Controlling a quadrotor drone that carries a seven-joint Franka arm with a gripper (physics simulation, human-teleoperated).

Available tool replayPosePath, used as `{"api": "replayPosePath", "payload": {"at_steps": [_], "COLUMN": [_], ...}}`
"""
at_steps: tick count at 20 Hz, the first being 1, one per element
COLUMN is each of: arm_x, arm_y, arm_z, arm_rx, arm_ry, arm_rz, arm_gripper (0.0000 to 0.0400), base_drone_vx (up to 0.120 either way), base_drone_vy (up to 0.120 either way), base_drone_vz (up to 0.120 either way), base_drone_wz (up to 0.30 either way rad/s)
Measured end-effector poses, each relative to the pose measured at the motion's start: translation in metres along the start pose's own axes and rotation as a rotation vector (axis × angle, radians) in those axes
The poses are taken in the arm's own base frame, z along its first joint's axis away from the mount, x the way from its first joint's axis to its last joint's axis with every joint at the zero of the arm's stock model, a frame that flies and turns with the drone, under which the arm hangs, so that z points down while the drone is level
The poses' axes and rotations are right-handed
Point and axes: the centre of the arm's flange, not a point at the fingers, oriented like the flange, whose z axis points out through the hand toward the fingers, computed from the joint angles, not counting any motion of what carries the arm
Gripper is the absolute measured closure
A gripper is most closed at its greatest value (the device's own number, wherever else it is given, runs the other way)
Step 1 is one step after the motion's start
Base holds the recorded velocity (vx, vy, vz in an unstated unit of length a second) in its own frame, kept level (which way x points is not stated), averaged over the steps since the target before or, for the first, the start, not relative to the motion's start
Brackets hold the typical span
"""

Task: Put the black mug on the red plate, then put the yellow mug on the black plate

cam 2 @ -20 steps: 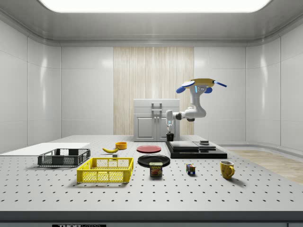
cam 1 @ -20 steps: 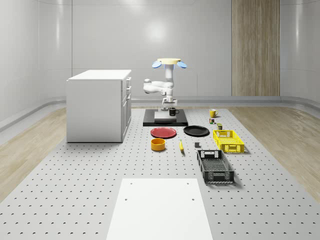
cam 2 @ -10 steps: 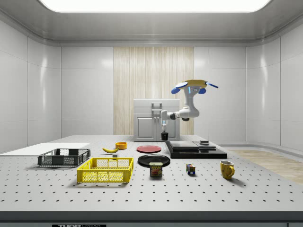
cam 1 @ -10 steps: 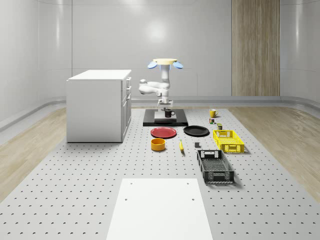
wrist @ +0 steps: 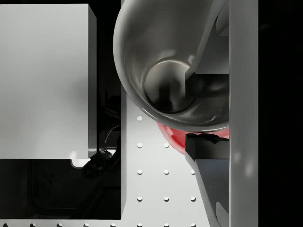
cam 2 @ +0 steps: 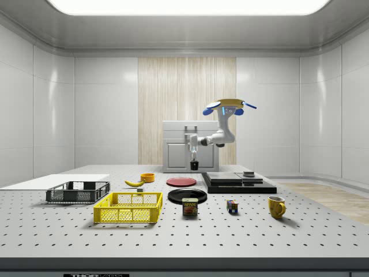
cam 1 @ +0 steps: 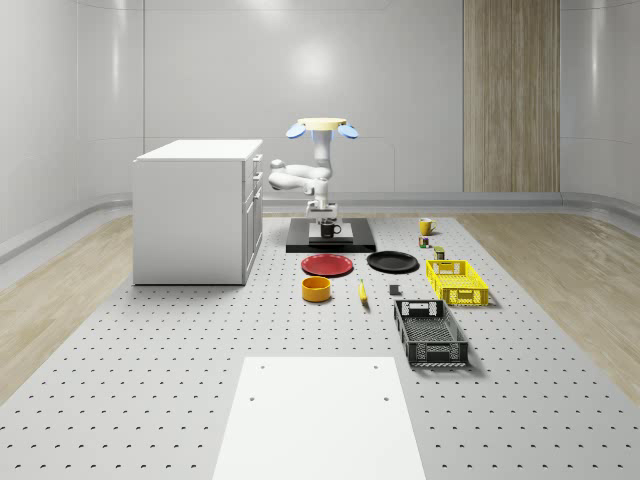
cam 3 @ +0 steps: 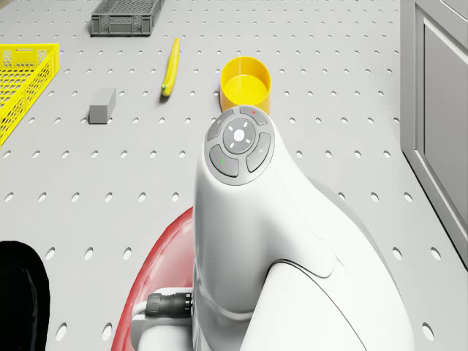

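The drone (cam 1: 320, 125) hovers over the front edge of the black platform (cam 1: 345, 243). Its arm reaches down, and the gripper (cam 1: 325, 216) is shut on the rim of the black mug (cam 1: 327, 229), which hangs in the air. In the side view the black mug (cam 2: 194, 165) hangs under the gripper (cam 2: 194, 154), above the far edge of the red plate (cam 2: 181, 181). In the wrist view the gripper (wrist: 196, 111) clamps the black mug's (wrist: 165, 80) wall, with the red plate (wrist: 173, 137) showing just beneath. The black plate (cam 1: 392, 262) lies right of the red plate (cam 1: 327, 265). The yellow mug (cam 1: 426, 226) stands further right.
A white cabinet (cam 1: 198, 210) stands at the whole-scene view's left. In front of the plates lie a yellow bowl (cam 1: 316, 289), a banana (cam 1: 362, 292), a grey block (cam 1: 394, 291), a yellow basket (cam 1: 456, 281) and a black basket (cam 1: 429, 332). A can (cam 2: 189, 206) and a cube (cam 2: 232, 206) sit near the yellow mug (cam 2: 277, 206).
The drone, arm and gripper have carried the black mug off the platform, toward the whole-scene view's left and the side view's left, nearer the red plate.
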Motion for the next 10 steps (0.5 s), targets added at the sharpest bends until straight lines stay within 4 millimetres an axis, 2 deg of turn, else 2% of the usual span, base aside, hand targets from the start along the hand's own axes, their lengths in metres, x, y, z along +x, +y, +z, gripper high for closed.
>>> {"api": "replayPosePath", "payload": {"at_steps": [2, 5, 10], "arm_x": [0.0, 0.0, 0.0], "arm_y": [0.0, 0.0, 0.0], "arm_z": [0.0, 0.0, 0.0], "arm_rx": [0.0, 0.0, 0.0], "arm_ry": [0.0, 0.0, 0.0], "arm_rz": [0.0, 0.0, 0.0], "arm_gripper": [0.029, 0.029, 0.029], "base_drone_vx": [0.12, 0.12, 0.12], "base_drone_vy": [-0.1, 0.0, 0.0], "base_drone_vz": [0.0, -0.013, -0.12], "base_drone_wz": [0.0, 0.0, 0.0]}}
